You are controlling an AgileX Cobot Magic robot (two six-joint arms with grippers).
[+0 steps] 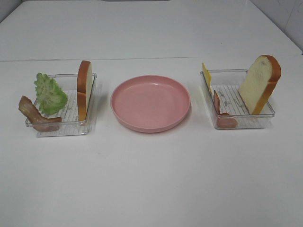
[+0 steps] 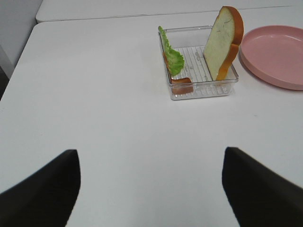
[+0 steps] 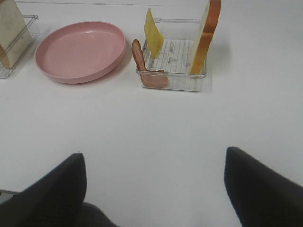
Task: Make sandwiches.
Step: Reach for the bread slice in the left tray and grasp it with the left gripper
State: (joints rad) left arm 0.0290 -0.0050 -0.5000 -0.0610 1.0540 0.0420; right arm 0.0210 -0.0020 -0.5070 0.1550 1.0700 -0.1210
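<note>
No stacked sandwiches are in view, only loose parts. The left clear tray (image 1: 61, 128) holds an upright bread slice (image 1: 84, 90), a lettuce leaf (image 1: 49, 93) and a bacon strip (image 1: 35, 116) hanging over its rim. In the right clear tray (image 1: 246, 124) lean a bread slice (image 1: 259, 84), a yellow cheese slice (image 1: 206, 75) and a bacon strip (image 1: 222, 116). My left gripper (image 2: 149, 153) is open and empty, well short of its tray (image 2: 201, 92). Likewise open and empty, my right gripper (image 3: 152, 153) hangs back from its tray (image 3: 173, 82).
An empty round pink plate (image 1: 150, 103) sits between the two trays on the white table. Neither arm shows in the high view. A table seam runs behind the trays.
</note>
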